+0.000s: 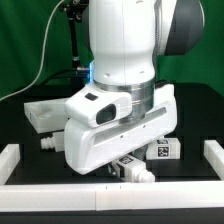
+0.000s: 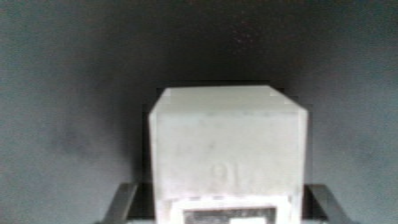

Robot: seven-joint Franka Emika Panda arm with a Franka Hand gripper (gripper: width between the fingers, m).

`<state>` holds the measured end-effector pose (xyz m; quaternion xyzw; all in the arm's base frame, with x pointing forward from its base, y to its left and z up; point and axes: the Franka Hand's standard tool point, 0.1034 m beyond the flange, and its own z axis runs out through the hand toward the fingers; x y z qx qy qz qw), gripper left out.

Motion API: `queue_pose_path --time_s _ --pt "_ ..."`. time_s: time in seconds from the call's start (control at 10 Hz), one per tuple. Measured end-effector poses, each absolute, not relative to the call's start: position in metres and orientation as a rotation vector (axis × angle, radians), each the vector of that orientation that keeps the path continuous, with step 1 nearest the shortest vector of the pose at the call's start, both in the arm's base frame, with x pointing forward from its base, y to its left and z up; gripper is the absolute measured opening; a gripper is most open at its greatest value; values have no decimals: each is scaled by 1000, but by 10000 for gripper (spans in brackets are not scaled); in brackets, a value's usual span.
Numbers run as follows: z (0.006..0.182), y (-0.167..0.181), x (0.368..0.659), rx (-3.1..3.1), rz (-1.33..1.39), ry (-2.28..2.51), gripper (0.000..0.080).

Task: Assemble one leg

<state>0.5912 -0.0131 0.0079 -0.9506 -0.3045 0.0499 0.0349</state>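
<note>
My gripper (image 1: 127, 163) is low over the black table near the front rail. It is shut on a white leg (image 1: 137, 172), whose round peg points to the exterior view's right. In the wrist view the leg (image 2: 224, 140) fills the space between my two dark fingers (image 2: 128, 203), with a tag marker at its near end. I cannot tell whether it rests on the table or is just above it. A second leg (image 1: 166, 150) with tag markers lies just behind, to the exterior view's right. The large white tabletop (image 1: 42, 112) lies at the back left, partly hidden by my arm.
White rails border the work area at the exterior view's left (image 1: 10, 160), right (image 1: 213, 160) and front (image 1: 100, 190). A small white part (image 1: 47, 143) lies by the tabletop. A black stand and cables stand at the back left.
</note>
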Motion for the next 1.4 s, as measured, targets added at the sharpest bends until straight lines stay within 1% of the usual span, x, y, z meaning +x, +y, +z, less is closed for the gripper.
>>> queue_pose_path --time_s 0.1,0.2,0.4,0.7,0.8,0.9,1.0,1.1,1.2,1.3,1.4 --pt "8 -16 590 -2917 148 -954 264" --pt "8 -30 584 -2911 144 -990 264" --pt "8 -69 573 -2900 122 -1082 264" --pt "8 -111 568 -2921 59 -1146 265" --pt "8 -120 566 -2931 48 -1138 265" --pt "8 -118 567 -2933 49 -1132 265" --pt "8 -117 567 -2932 50 -1135 316" --pt "8 -118 567 -2932 50 -1134 497" --pt "10 -115 569 -2930 46 -1147 619" --pt "20 -104 572 -2924 28 -1174 619" --pt "31 -91 566 -2928 9 -1177 619"
